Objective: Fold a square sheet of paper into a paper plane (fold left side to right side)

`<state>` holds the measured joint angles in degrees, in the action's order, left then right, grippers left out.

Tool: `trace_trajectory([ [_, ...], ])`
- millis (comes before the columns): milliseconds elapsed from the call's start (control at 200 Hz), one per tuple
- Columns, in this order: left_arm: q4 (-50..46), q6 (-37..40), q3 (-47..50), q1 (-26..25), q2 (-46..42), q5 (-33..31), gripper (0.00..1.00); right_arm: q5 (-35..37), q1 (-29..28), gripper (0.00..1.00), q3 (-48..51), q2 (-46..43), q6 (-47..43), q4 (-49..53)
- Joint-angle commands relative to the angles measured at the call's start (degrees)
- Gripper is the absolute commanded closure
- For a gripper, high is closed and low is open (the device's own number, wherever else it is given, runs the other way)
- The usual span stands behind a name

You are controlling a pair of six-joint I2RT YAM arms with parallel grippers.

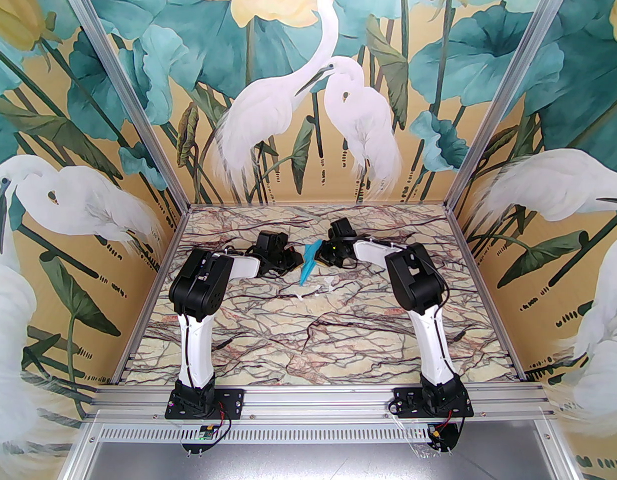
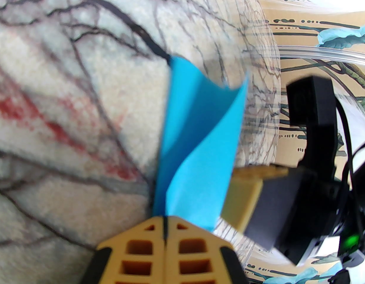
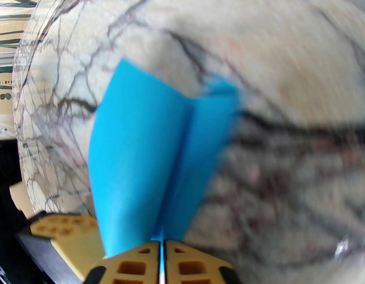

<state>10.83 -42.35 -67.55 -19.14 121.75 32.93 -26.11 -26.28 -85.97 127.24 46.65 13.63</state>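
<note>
Paper of a bright cyan-blue, folded into a slim creased dart, forms the paper plane (image 1: 307, 264), which is seen over the far middle of the marble-patterned tabletop (image 1: 338, 328), between the two arms, with its pointed nose turned toward the near edge and its fanned tail toward the back wall. Whether the nose rests on the table cannot be told. It is flanked closely on both sides by the grippers. In the left wrist view the left gripper (image 2: 165, 218) is shown with its tan lattice fingers pressed together, only a dark seam being left between them; the folds of the plane are gathered into that seam at the fingertips, so the paper appears to be pinched there. In the right wrist view the right gripper (image 3: 161, 243) is shown almost closed, a thin slit being left between the fingers, and a strip of the blue paper is seen inside that slit, so the plane is gripped there too. The two claws are set just beside each other, and one tan finger of the right one is seen next to the paper from the left wrist. A few small white patches of glare are seen on the table just nearer than the plane. The workspace is enclosed by walls painted with an egret mural (image 1: 288, 108).
</note>
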Motion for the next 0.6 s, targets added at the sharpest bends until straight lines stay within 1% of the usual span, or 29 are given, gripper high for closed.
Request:
trace_trajectory([
  [0,-2.57,1.22,0.05,-0.45,2.61,-2.17,1.0,-2.57,-0.67,0.87,6.16,-5.26,2.43,-8.01],
  [75,-2.38,1.14,-0.04,-0.55,2.7,-2.08,1.0,-4.55,-1.36,0.87,10.15,-7.2,4.98,-12.9],
  [150,-2.15,1.1,-0.04,-0.79,2.79,-1.95,1.0,-5.18,-2.39,0.87,12.81,-8.41,6.74,-15.6],
  [385,-1.79,1.08,0.49,-0.95,2.7,-1.9,1.0,-7.27,-5.13,0.87,17.15,-9.23,12.22,-24.01],
  [595,-1.92,1.04,0.15,-1.21,2.84,-1.71,1.0,-7.42,-6.24,0.9,16.82,-8.24,12.94,-24.2],
])
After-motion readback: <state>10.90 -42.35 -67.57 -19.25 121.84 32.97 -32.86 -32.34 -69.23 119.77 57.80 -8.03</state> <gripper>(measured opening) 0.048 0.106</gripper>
